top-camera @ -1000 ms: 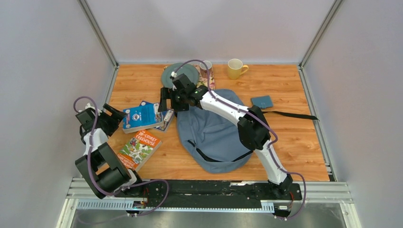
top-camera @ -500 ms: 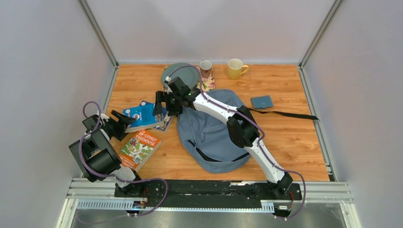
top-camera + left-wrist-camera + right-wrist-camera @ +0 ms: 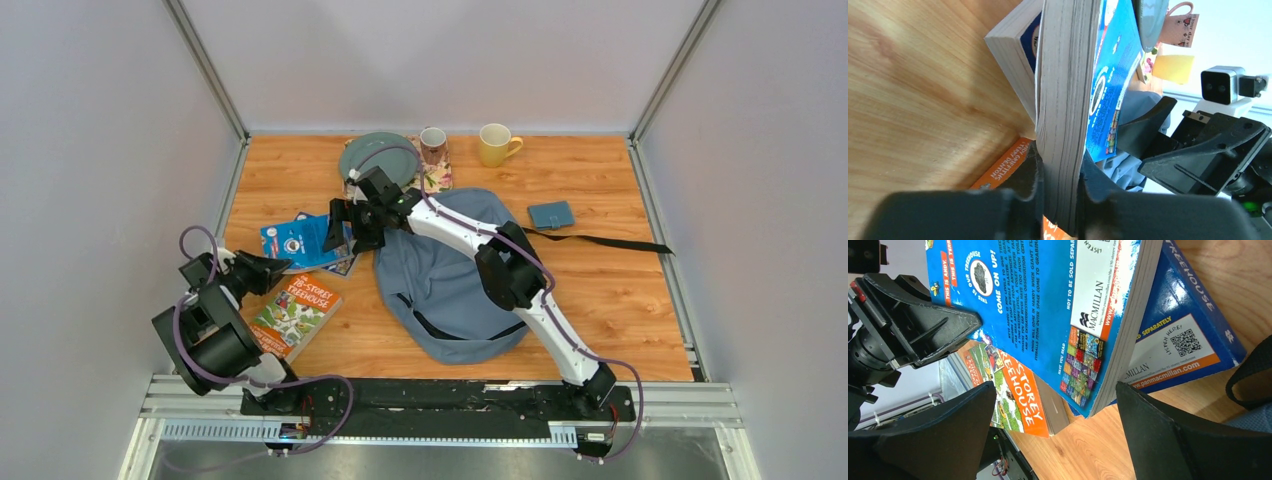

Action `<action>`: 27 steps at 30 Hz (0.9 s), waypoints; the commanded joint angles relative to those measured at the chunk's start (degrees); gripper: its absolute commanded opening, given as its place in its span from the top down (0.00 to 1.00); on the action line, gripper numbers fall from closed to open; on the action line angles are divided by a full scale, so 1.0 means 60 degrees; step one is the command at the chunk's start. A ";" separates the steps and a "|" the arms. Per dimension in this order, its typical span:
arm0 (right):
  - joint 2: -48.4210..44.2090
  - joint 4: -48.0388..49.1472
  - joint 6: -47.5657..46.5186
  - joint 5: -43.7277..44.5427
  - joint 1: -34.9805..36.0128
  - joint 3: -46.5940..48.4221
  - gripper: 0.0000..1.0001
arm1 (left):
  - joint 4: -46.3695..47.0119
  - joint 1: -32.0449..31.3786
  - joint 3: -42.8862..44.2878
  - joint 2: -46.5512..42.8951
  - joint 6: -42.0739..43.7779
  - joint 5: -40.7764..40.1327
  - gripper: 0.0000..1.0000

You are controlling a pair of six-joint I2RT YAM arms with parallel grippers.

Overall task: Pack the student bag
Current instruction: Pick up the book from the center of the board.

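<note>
The grey-blue student bag lies flat at the table's middle, under my right arm. Left of it a light-blue book rests on a dark-blue book. My left gripper is shut on the light-blue book's near corner, its jaws pinching the page block and tilting that book up. My right gripper stands open at the book's far right edge, its fingers wide apart with the book's corner between them, untouched. An orange book lies flat nearby.
At the back stand a green plate, a floral mug and a yellow mug. A small teal case and a black strap lie right of the bag. Grey walls enclose the table.
My left gripper swung in toward the light-blue book's near corner and closed on it. My right gripper shifted slightly left and forward, staying open.
</note>
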 commanded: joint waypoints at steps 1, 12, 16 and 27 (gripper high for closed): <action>-0.0636 0.0113 -0.0047 -0.0286 0.0004 -0.0104 0.03 | -0.0307 0.0014 0.0334 -0.0762 0.0158 0.0665 1.00; -0.5419 0.0580 -0.0179 0.0519 -0.0683 -0.3498 0.02 | -0.2649 0.0014 0.2574 -0.3649 0.0422 0.0899 1.00; -0.7694 0.0947 -0.0179 0.0798 -0.0976 -0.5681 0.02 | -0.1410 0.0014 0.2577 -0.4351 -0.1040 0.2330 1.00; -1.3786 0.1181 0.0274 0.2541 -0.1182 -1.0561 0.01 | -0.0222 -0.3025 0.2781 -0.5935 -0.3122 0.2864 1.00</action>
